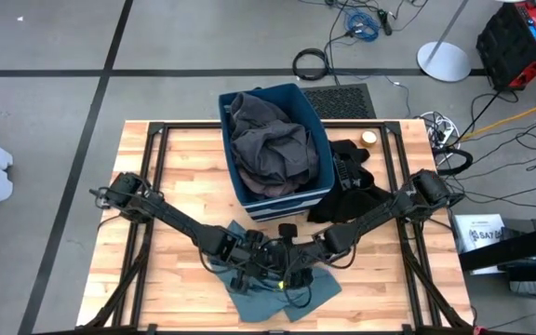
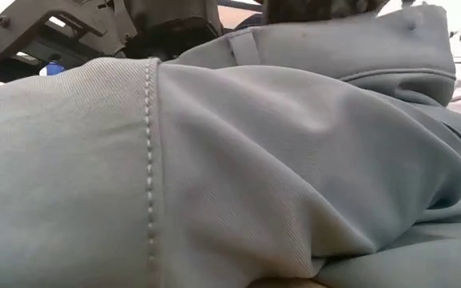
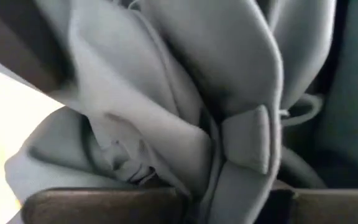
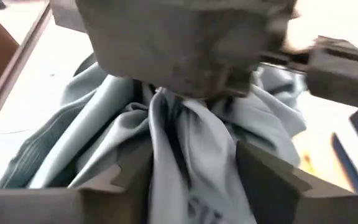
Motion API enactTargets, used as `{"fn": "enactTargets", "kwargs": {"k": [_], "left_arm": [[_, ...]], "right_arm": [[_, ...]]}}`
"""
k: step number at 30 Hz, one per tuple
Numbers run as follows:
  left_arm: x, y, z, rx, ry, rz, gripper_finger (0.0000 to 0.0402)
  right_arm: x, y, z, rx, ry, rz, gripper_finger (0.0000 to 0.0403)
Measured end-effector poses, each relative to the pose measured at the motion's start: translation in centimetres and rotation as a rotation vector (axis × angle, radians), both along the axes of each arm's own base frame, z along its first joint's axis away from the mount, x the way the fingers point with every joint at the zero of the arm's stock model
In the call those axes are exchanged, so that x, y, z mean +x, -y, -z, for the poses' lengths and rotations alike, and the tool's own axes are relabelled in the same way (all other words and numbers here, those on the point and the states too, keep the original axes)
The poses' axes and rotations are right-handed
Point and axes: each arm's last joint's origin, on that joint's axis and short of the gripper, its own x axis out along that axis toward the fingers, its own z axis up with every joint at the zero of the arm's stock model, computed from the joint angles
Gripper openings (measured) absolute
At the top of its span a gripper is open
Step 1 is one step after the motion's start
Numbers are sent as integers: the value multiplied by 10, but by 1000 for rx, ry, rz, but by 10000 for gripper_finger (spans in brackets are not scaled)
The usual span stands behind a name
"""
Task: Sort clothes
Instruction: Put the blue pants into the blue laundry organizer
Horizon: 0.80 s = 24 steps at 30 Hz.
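Observation:
A grey-green garment (image 1: 291, 296) lies bunched on the wooden table near its front edge; it fills the low view (image 2: 214, 176). My left gripper (image 1: 254, 263) and my right gripper (image 1: 294, 257) meet close together over it, and the left is shut on a gathered part of it while the right is opening. A dark grey garment (image 1: 273, 140) lies heaped in the navy-blue bin (image 1: 223, 104). A black garment (image 1: 347, 186) lies on the table to the right of the bin. The pink, blue and red pieces are out of view. My left gripper pinches a bunched gather of several folds of the grey-green garment (image 3: 229, 180) between its two fingers (image 3: 98, 202). The rest of the cloth lies slack on the table. My right gripper has a rope-like gather of the grey-green garment (image 4: 191, 180) between its two fingers (image 4: 126, 177), just above where the left gripper holds it. The cloth runs drawn up between the two grippers and spreads out on the table beyond them.
The bin stands at the middle of the table's far half, just behind both grippers. A small round pale object (image 1: 368, 138) lies by the black garment. Bare wood (image 1: 175, 177) shows left of the bin. Cables and stands lie on the floor beyond the table.

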Motion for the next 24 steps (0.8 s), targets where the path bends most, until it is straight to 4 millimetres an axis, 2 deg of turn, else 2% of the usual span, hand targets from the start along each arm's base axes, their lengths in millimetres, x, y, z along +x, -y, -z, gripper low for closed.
{"fn": "enactTargets", "kwargs": {"k": [3,8,14,17,24], "left_arm": [[0,0,0,-7,-3,-16,37],[-1,0,-2,-12,-1,-20,37],[-7,4,-13,-20,12,-4,37],[-14,7,-31,-42,56,11,37],[-38,7,-104,-107,300,6,37]], "right_arm": [[-9,4,-16,14,-22,21,212],[-32,11,-36,30,-112,91,209],[-68,2,-53,-131,-128,223,198],[-84,-7,-60,-213,-87,270,194],[-109,-18,-70,-285,-15,331,186]]}}
